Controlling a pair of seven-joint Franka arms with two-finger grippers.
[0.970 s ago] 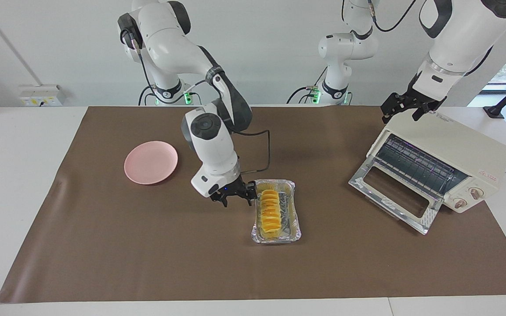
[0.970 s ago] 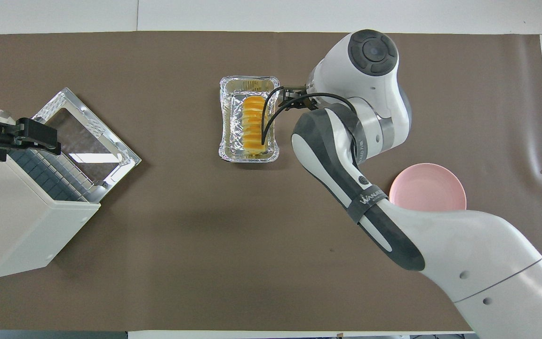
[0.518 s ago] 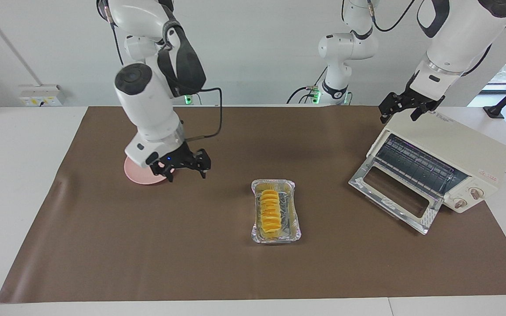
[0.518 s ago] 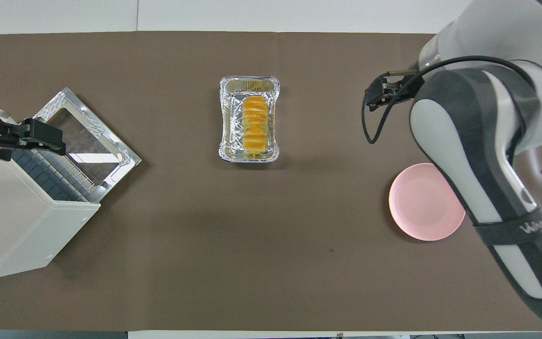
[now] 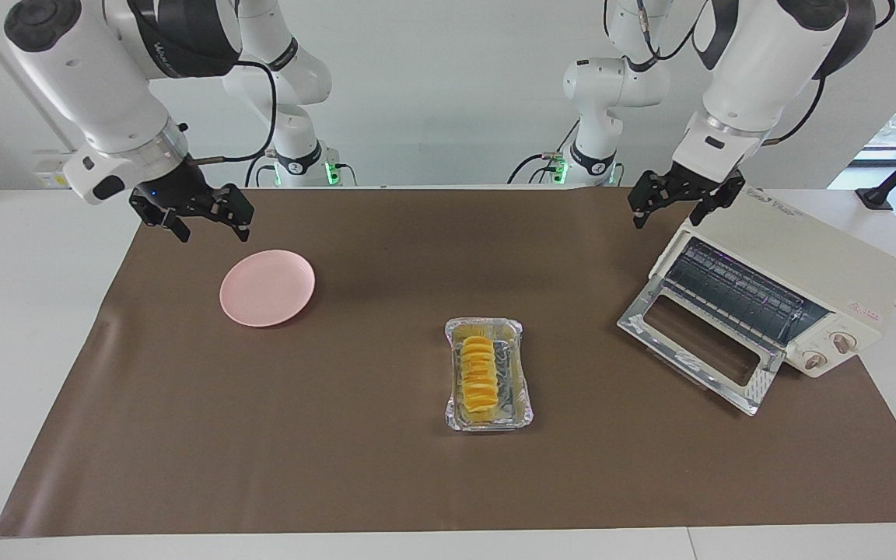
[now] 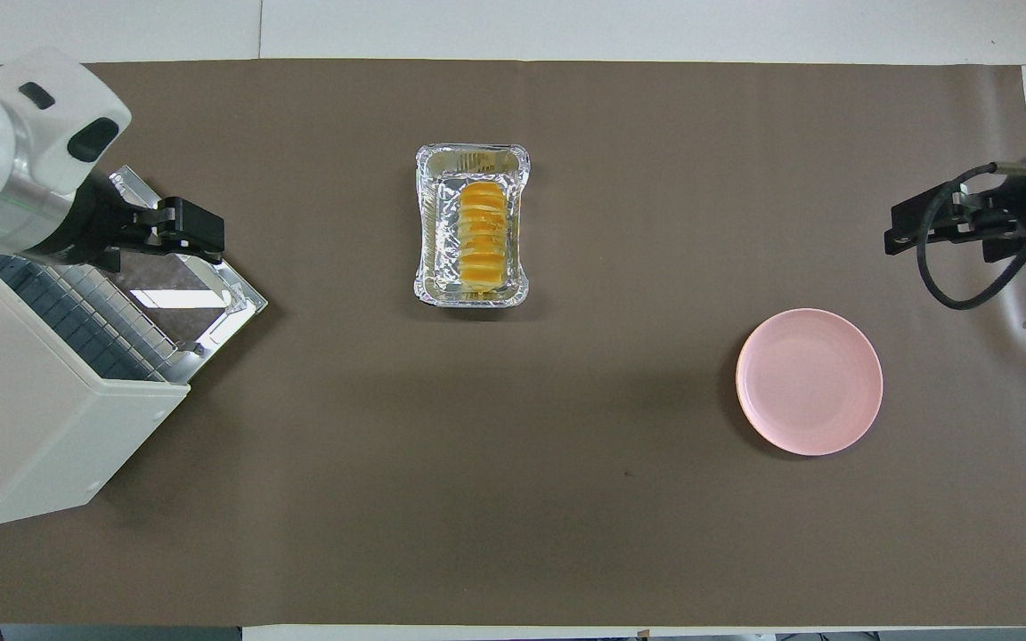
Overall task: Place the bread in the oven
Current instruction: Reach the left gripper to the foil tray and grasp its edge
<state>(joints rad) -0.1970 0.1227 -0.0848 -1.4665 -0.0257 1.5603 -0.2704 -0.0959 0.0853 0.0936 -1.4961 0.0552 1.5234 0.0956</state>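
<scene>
The bread (image 5: 477, 373) is a yellow-orange ridged loaf lying in a crinkled foil tray (image 5: 524, 389) in the middle of the mat; it also shows in the overhead view (image 6: 484, 236). The cream-white oven (image 5: 798, 257) stands at the left arm's end, its glass door (image 5: 697, 350) dropped open and its wire rack showing. My left gripper (image 5: 670, 214) is open and empty in the air beside the oven's top corner (image 6: 210, 236). My right gripper (image 5: 213, 225) is open and empty, raised over the mat by the pink plate.
A round pink plate (image 5: 267, 288) lies on the brown mat (image 5: 261, 435) toward the right arm's end, nearer to the robots than the tray. The foil tray (image 6: 428, 231) and plate (image 6: 809, 381) are well apart.
My right gripper has left the tray's side, risen and swung past the pink plate to the right arm's end. My left gripper has shifted off the oven's top toward the table's middle.
</scene>
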